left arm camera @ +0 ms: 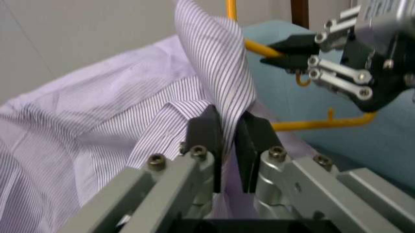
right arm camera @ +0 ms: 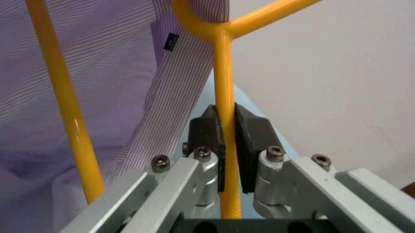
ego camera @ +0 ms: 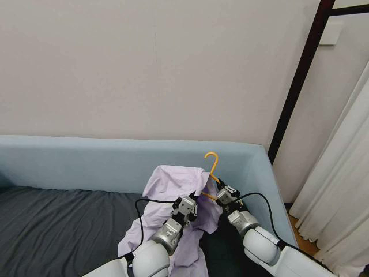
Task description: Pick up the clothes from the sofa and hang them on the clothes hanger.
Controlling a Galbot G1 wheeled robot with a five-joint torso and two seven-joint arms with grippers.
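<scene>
A lilac pinstriped shirt (ego camera: 173, 187) is seen heaped a little right of the middle of the visible sofa (ego camera: 256, 173). It is propped against the pale blue backrest (ego camera: 86, 158), and its lower part trails down onto the dark seat cushion (ego camera: 52, 222). The upper right edge of the shirt is raised just beside a yellow hanger (ego camera: 212, 164). The hanger's hook is held upright in front of the backrest, near its top edge.

The left hand (ego camera: 187, 205) is placed low over the middle of the shirt. In the left wrist view its black pads are shown slightly apart, opening around a fold of the striped cloth, which stands up between them in a narrow ridge. The right hand (ego camera: 225, 193) is found close beside it, at the shirt's right edge. In the right wrist view its pads are clamped on a straight yellow rod of the hanger, just under the point where the rod joins a curved piece. A second yellow bar is seen running alongside, with the shirt lying behind it, and a small dark tag (right arm camera: 170, 41) is visible on the cloth's banded edge. From the left wrist view the right hand is also seen gripping the hanger, with the raised fold just beside it.

A plain pale wall (ego camera: 144, 69) is seen behind the sofa. A dark post (ego camera: 300, 75) and white curtains (ego camera: 346, 184) are seen to the right.
</scene>
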